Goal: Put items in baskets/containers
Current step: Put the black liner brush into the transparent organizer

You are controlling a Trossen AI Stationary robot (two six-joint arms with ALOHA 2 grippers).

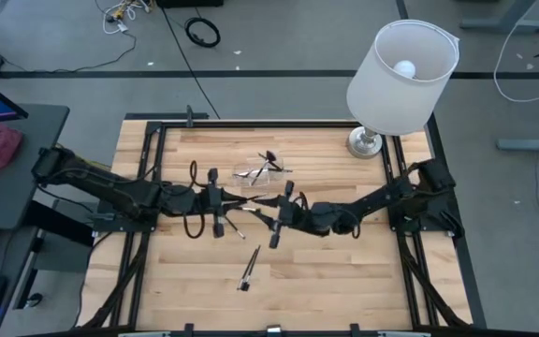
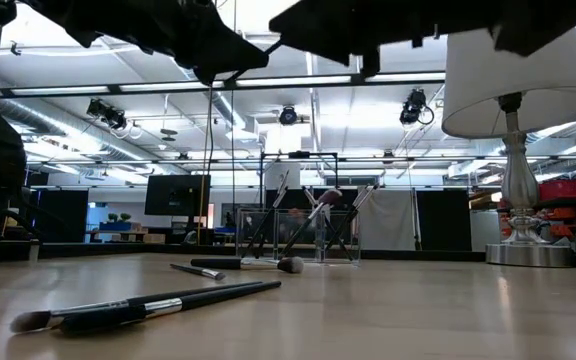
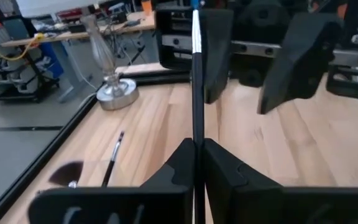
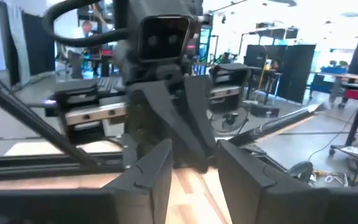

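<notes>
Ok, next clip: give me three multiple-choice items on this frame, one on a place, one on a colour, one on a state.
1. Where does the lamp stand in the high view?
A. the table's top right corner
B. its bottom left corner
C. its centre

2. What colour is the shade?
A. red
B. white
C. black

3. What is the left gripper doing?
A. open, empty
B. shut on the cup
C. shut on a brush

Answers:
1 A: the lamp has its base at the top right corner of the table.
2 B: the shade is white.
3 C: the left gripper has its fingers closed on the thin handle of a brush; the right gripper faces it, open.
</notes>
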